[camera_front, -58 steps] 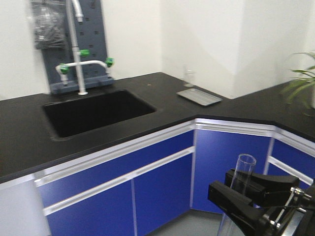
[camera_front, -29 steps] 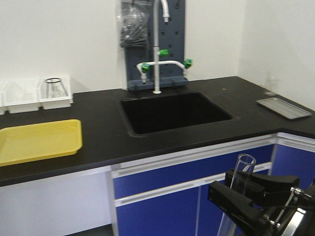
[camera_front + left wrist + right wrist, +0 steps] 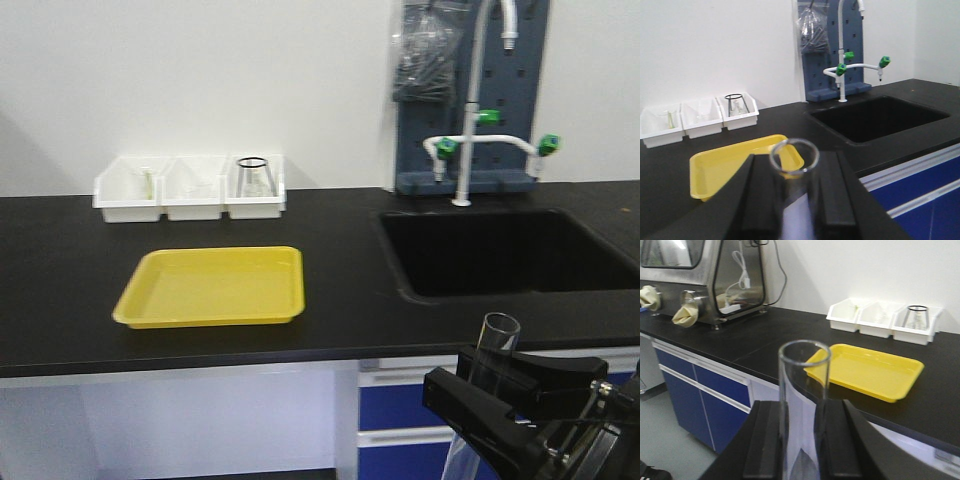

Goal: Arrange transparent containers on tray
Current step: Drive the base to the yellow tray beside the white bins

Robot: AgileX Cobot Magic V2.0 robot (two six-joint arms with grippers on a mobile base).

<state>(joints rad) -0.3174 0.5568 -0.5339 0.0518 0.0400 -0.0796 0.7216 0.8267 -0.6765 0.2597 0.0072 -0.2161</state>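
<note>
Left tool [image 3: 794,172] clamped on upright test tube [image 3: 796,215]. Right tool [image 3: 802,415] clamped on 2nd test tube [image 3: 804,375], also upright. Both tubes in air, apart from yellow tray [image 3: 210,287] on counter [image 3: 60,260].

The first test tube [image 3: 795,200] is a slim, clear glass cylinder with a round open rim. It stands upright, rim up, clamped between the two black fingers of the left pincer [image 3: 796,162]. The second test tube [image 3: 804,380] has the same shape and is just as clear. It stands upright in the right pincer [image 3: 803,412], gripped on both sides, with its upper part rising free above the fingers. The yellow tray [image 3: 215,290] lies flat on the black desk [image 3: 60,280], apart from both tubes.
</note>
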